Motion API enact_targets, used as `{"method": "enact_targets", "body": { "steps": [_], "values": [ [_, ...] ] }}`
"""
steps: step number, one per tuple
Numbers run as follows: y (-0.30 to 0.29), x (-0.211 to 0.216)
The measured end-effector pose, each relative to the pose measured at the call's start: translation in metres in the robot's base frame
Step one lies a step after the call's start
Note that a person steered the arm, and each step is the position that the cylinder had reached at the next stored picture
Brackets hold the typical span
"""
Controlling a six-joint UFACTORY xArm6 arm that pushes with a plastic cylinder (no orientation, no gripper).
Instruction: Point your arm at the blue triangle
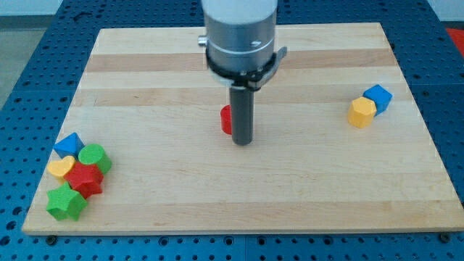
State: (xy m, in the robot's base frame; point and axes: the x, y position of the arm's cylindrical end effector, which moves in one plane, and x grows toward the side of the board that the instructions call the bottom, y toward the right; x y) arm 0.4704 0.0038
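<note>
The blue triangle (69,144) lies at the view's left edge of the wooden board (239,188), at the top of a tight cluster of blocks. My tip (242,142) rests on the board near the middle, far to the right of the blue triangle. A red block (226,120) sits just left of the rod and touches it, partly hidden behind it.
The left cluster holds a green round block (94,157), a yellow heart (61,168), a red star (85,180) and a green star (66,202). At the view's right a yellow hexagon (361,112) touches a blue cube (378,97).
</note>
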Motion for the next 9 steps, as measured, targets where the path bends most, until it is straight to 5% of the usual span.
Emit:
{"method": "enact_targets", "body": {
  "steps": [2,3,6,9],
  "values": [
    [-0.003,-0.043],
    [0.011,-0.025],
    [0.017,0.148],
    [-0.040,0.148]
  ]
}}
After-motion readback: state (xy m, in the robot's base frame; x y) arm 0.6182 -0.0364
